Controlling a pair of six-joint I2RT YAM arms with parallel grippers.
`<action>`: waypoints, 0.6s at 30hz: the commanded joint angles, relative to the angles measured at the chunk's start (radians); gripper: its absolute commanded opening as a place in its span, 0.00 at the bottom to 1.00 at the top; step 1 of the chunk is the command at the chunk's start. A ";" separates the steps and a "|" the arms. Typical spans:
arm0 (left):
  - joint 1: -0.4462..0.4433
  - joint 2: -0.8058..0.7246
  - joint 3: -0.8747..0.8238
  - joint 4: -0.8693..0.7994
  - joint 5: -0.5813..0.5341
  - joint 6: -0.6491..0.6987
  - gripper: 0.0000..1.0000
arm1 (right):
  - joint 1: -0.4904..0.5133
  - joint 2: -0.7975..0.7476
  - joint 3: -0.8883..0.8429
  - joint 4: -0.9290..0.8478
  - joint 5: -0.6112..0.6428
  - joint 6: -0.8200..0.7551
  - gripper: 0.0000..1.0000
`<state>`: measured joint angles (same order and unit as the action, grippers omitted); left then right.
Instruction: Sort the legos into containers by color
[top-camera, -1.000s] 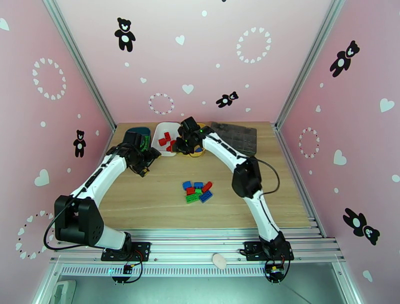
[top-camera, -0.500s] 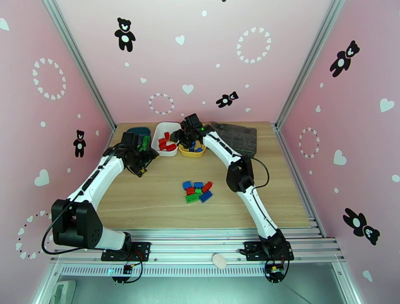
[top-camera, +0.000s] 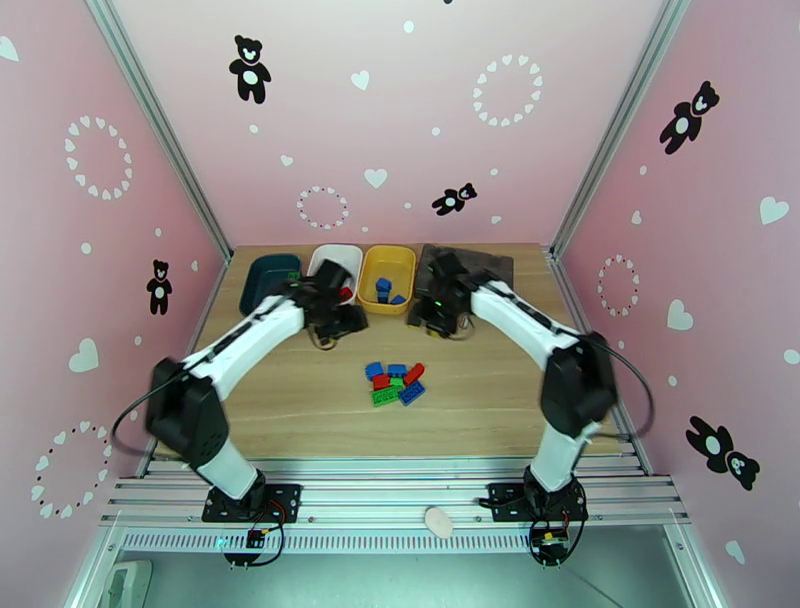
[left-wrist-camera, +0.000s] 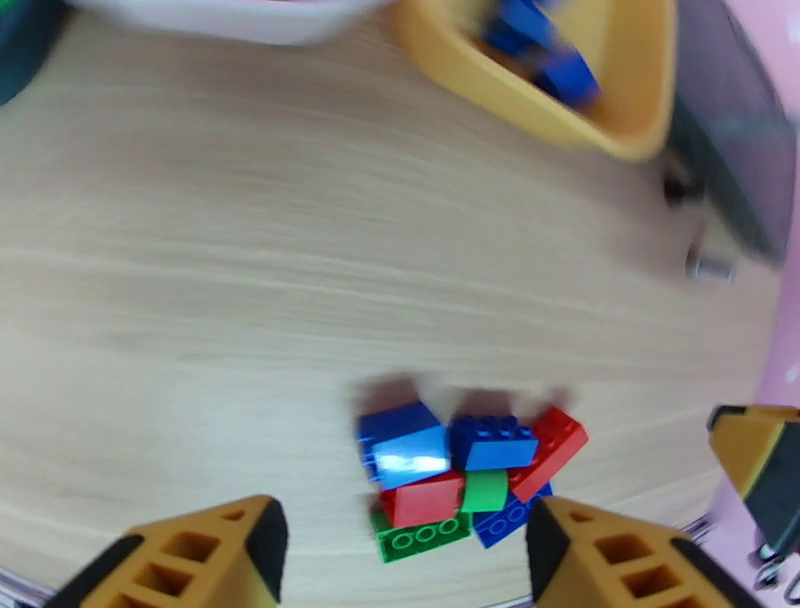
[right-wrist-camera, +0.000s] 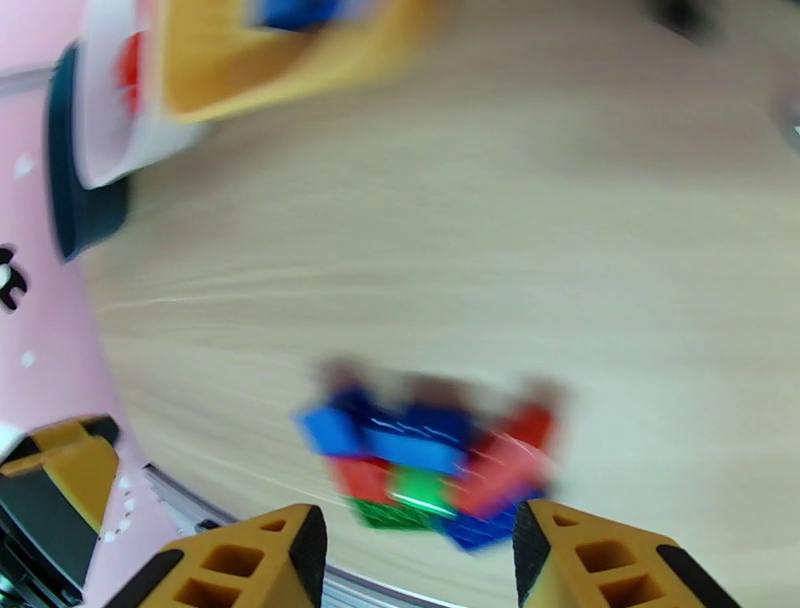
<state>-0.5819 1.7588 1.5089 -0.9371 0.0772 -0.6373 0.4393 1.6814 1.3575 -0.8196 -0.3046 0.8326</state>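
Lego pile (top-camera: 394, 384): red, green and blue bricks heaped mid-table, well apart from the 3 trays
Handling: likely light, rigid, slick plastic; pinch 1 top brick across its flat sides
Left gripper (left-wrist-camera: 405, 535): jaws apart, empty, pile just ahead
Right gripper (right-wrist-camera: 415, 535): jaws apart, empty, pile ahead, blurred
Far edge: teal tray (top-camera: 268, 280); white tray (top-camera: 335, 263), holding red; yellow tray (top-camera: 400, 267), holding blue

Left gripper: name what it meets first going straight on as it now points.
Probably the loose pile of legos on the table: the left gripper frames it between open fingers, with a flat green brick nearest. Depth is unclear, so it might touch bare wood just short.
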 joint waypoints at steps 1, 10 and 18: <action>-0.118 0.117 0.122 -0.087 -0.092 0.141 0.62 | -0.042 -0.162 -0.159 -0.022 0.033 -0.023 0.54; -0.297 0.430 0.437 -0.185 -0.135 0.255 0.58 | -0.126 -0.494 -0.461 -0.085 0.032 0.002 0.54; -0.335 0.555 0.533 -0.222 -0.169 0.255 0.57 | -0.130 -0.632 -0.573 -0.112 0.017 0.039 0.55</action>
<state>-0.9112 2.2944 2.0090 -1.1156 -0.0540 -0.3988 0.3130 1.0836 0.8097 -0.9001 -0.2817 0.8555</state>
